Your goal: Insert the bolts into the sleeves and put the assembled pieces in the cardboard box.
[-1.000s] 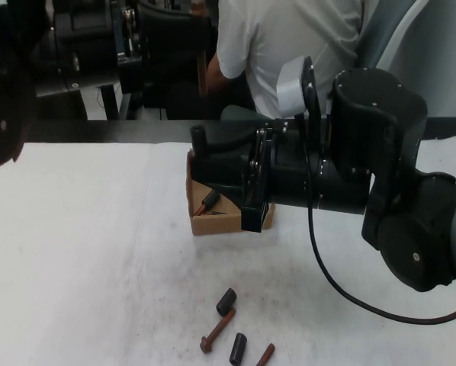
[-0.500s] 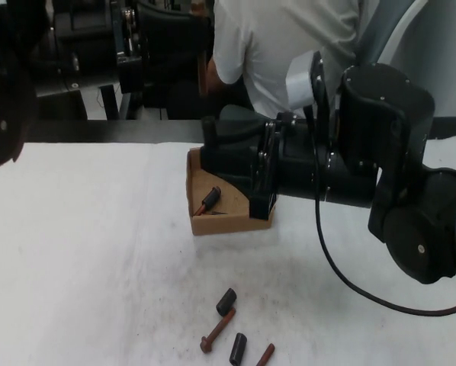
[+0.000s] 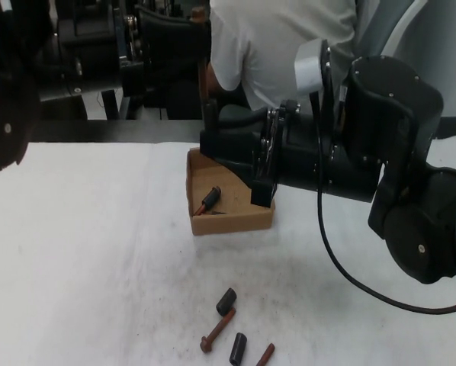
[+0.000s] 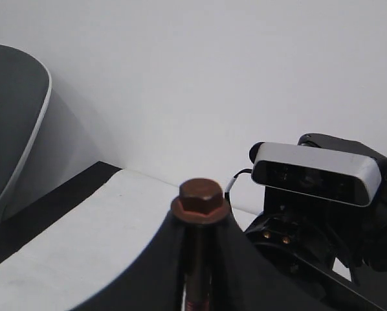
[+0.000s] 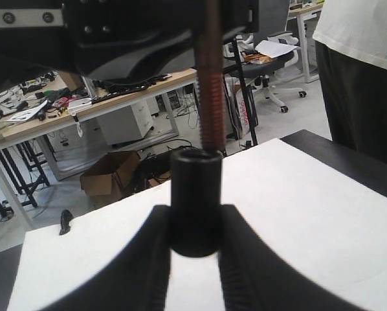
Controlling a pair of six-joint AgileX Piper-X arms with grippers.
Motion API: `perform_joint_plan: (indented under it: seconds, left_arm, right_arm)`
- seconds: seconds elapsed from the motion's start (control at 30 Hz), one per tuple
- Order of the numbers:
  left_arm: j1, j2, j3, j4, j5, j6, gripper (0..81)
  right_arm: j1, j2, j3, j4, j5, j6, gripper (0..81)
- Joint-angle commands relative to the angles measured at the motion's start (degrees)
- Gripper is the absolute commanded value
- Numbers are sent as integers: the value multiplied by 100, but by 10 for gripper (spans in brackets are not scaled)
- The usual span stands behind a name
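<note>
Bolt [image 4: 200, 197], rust-brown with a hex head, sits clenched between the dark fingers of the left gripper [image 4: 197, 259], and its threaded shank reaches the open mouth of the black sleeve [image 5: 195, 201], which the right gripper [image 5: 195, 236] grasps in line with it. In the high view the right arm [image 3: 396, 175] stretches in from three o'clock above the cardboard box [image 3: 232, 221], where one assembled piece [image 3: 210, 200] lies; at six o'clock from the box, two loose sleeves [image 3: 226, 301] and two loose bolts [image 3: 216, 330] lie on the white bench [image 3: 98, 252]
</note>
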Motion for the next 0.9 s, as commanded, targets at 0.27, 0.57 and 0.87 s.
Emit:
perform_joint_plan:
  seconds: [0.27,0.57,0.87]
  left_arm:
    - [2,-19,-27,-88,26,-136,2]
    - [2,-19,-27,-108,117,-264,2]
    - [2,-19,-42,-664,117,-714,2]
  right_arm:
    - [7,-73,-25,-117,-61,26,8]
    - [5,-73,-25,-117,-18,26,8]
    - [5,-60,-25,-94,-19,26,8]
